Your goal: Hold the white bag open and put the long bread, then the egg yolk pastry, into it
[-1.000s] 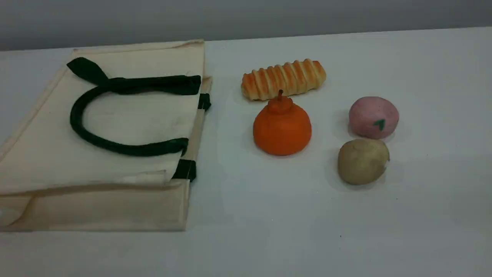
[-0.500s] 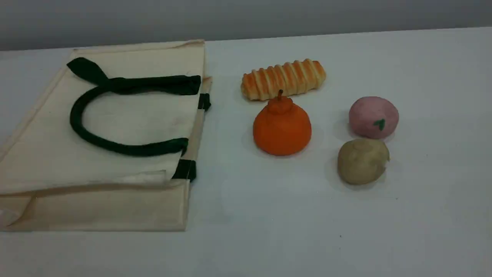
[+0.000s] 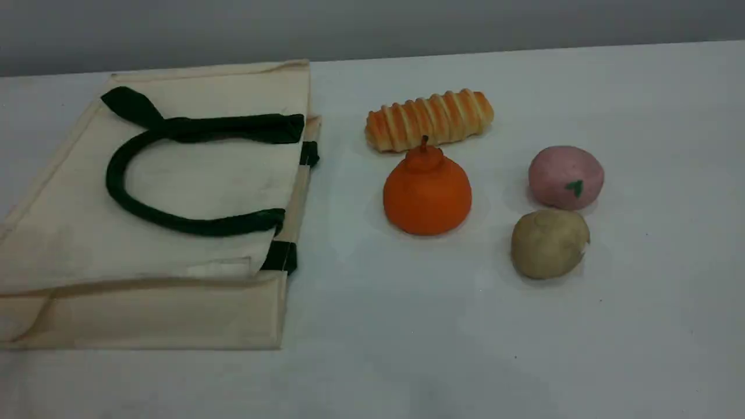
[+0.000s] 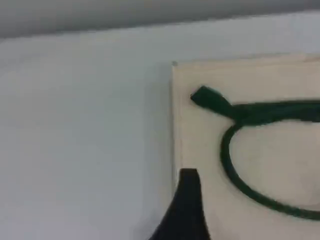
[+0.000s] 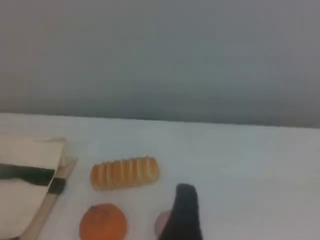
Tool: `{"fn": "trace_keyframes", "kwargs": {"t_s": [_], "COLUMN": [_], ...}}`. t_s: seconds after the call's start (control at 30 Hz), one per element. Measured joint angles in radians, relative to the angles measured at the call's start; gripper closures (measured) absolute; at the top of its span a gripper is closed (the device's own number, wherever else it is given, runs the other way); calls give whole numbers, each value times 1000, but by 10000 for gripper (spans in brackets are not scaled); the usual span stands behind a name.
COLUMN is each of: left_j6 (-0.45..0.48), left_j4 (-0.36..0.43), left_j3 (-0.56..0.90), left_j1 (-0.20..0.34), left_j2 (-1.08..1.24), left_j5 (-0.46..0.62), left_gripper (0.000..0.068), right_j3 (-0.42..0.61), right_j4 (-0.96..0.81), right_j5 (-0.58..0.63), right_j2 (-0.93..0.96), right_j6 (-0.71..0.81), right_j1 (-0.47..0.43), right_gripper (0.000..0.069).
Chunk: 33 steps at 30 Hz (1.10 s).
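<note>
No visible change on the table (image 3: 407, 326).

A test bench, by the look of it, more lab than home: a bare white table (image 3: 640, 326) against a plain grey wall (image 3: 372, 23) (no decor at all), with toy-like food such as an orange fruit (image 3: 427, 195) laid out neatly.

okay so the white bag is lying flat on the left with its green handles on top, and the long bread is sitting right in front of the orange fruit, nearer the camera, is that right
Not quite. In the scene view the long bread lies behind the orange fruit, farther from the camera, not in front of it. The rest holds: the white bag lies flat on the left with its green handles on top.
</note>
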Motion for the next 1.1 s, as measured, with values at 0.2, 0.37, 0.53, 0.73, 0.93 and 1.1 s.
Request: {"fn": "trace_keyframes", "kwargs": {"t_s": [0.2, 0.37, 0.53, 0.73, 0.93, 1.1], "left_j6": [-46, -81, -168, -178, -178, -178], "left_j4": [-1, -5, -5, -10, -37, -33], "left_j3": [0, 0, 0, 0, 0, 0], "left_j1": [-4, -5, -5, -5, -10, -25], "left_j2": [268, 464, 604, 720, 785, 809], "left_j5": [-70, -137, -230, -284, -354, -392], "left_gripper": [89, 89, 89, 89, 89, 89], "right_j3": [0, -2, -6, -6, -6, -6], "right_j4": [4, 5, 9, 9, 9, 11], "right_j5": [-26, -40, -40, -52, -52, -52], "right_j2": [77, 136, 167, 169, 169, 169], "right_j6": [0, -1, -4, -4, -4, -4], "right_j1": [-1, -1, -1, -1, -1, -1], "right_gripper": [104, 104, 104, 104, 104, 104]}}
